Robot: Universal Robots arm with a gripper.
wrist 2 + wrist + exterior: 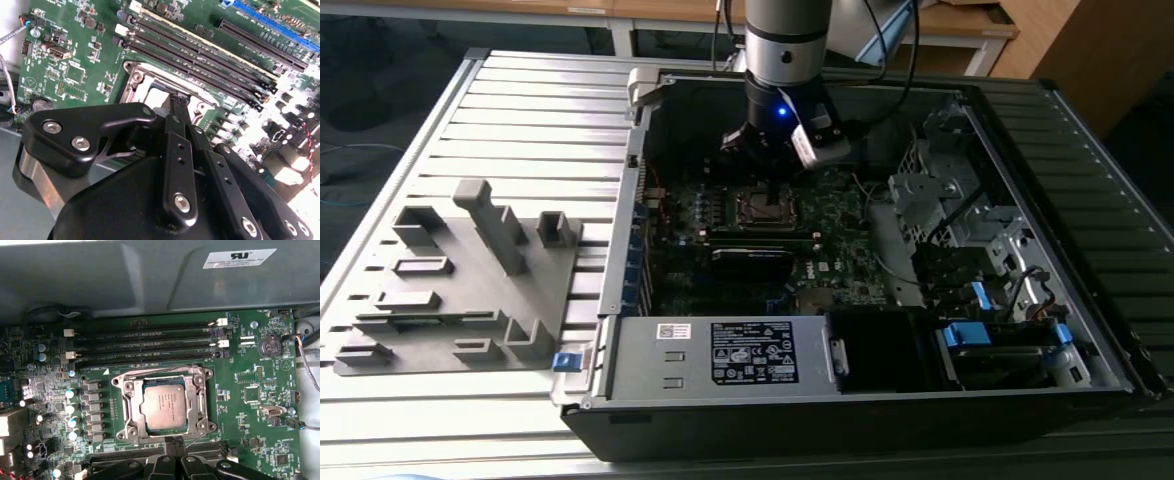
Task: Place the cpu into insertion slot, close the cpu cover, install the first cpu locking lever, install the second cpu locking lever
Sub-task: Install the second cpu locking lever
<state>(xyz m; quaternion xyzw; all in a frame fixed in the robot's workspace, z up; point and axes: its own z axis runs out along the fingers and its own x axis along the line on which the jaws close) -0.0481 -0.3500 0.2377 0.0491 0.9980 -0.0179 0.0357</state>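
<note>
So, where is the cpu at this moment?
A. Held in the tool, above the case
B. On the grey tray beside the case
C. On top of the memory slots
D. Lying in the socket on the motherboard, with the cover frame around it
D: in the first wrist view the cpu lies flat in the socket, with the cpu cover framing it, and the tool is near its edge.

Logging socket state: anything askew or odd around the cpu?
Nothing stands out. The cpu sits square in the socket with the cpu cover flat around it; the tool hovers at the socket's edge.
</note>
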